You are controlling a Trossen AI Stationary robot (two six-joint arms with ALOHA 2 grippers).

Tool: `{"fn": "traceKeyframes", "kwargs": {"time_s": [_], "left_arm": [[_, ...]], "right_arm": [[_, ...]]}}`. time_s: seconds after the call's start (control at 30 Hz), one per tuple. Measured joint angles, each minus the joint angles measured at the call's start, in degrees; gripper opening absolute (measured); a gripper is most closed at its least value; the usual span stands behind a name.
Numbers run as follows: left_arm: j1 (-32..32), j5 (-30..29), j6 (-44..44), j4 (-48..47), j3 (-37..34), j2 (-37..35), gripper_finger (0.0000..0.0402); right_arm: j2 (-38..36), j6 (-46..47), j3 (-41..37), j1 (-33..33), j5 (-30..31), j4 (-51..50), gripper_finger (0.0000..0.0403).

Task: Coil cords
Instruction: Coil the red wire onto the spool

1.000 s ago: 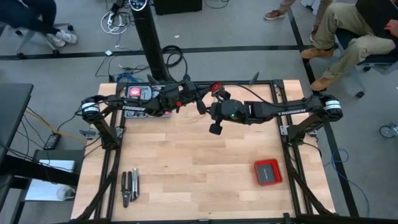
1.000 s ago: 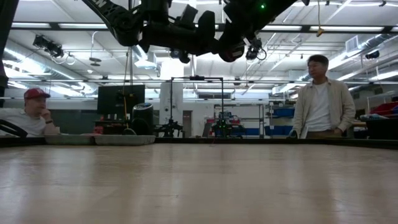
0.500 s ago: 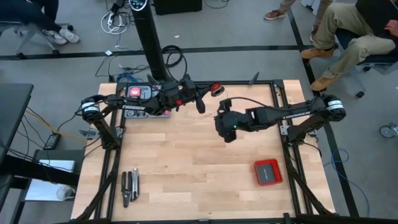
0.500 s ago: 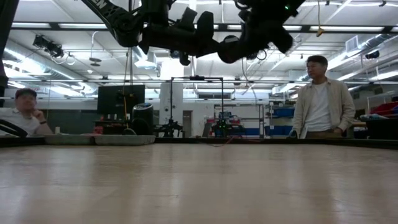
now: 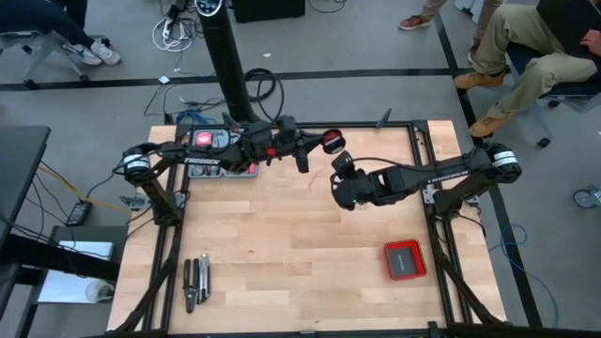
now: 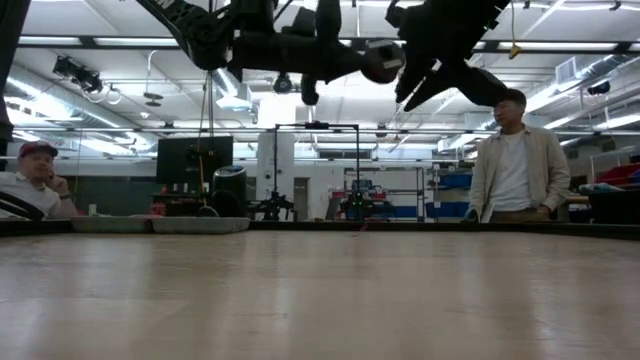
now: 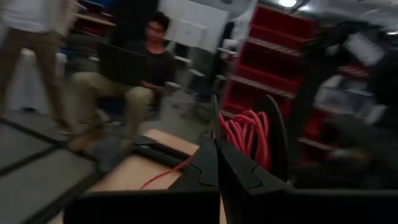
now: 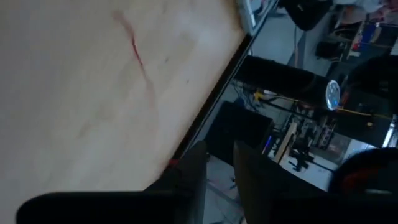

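The left gripper [image 7: 217, 163] has its jaws clamped shut on the spool of red wire [image 7: 249, 134], held up over the far edge of the worktop [image 5: 282, 253]. The right gripper [image 5: 340, 161] sits just beside it, jaws slightly apart and empty. I'd keep the loose tail [image 8: 140, 56] taut and feed it evenly onto the spool.

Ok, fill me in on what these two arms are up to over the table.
They are winding a thin red wire onto a small black spool. The left gripper is shut on the spool and holds it up in the air above the table's far edge. A loose strand trails from it down to the wood. The right gripper hangs just beside the spool, its fingers slightly apart, holding nothing.
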Motion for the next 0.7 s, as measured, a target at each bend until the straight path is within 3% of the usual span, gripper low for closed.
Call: {"fn": "traceKeyframes", "kwargs": {"time_s": [0.17,0.3,0.4,0.7], "left_arm": [[-1.08,3.41,-2.27,-0.15,1.64,-0.46,0.0000],[-2.37,4.90,-3.25,-0.30,2.22,-1.81,0.0000],[-2.69,6.18,-3.22,-1.36,2.22,-3.77,0.0000],[-3.22,6.42,-1.66,-6.38,2.22,-10.15,0.0000]], "right_arm": [[0.00,-4.49,0.00,-0.13,2.25,-3.77,0.0077],[0.04,-8.78,-0.04,1.89,10.55,-5.74,0.0077],[0.04,-11.69,-0.04,5.32,18.91,-1.94,0.0077],[-0.09,-19.70,-0.04,13.21,24.83,6.48,0.0073]]}}
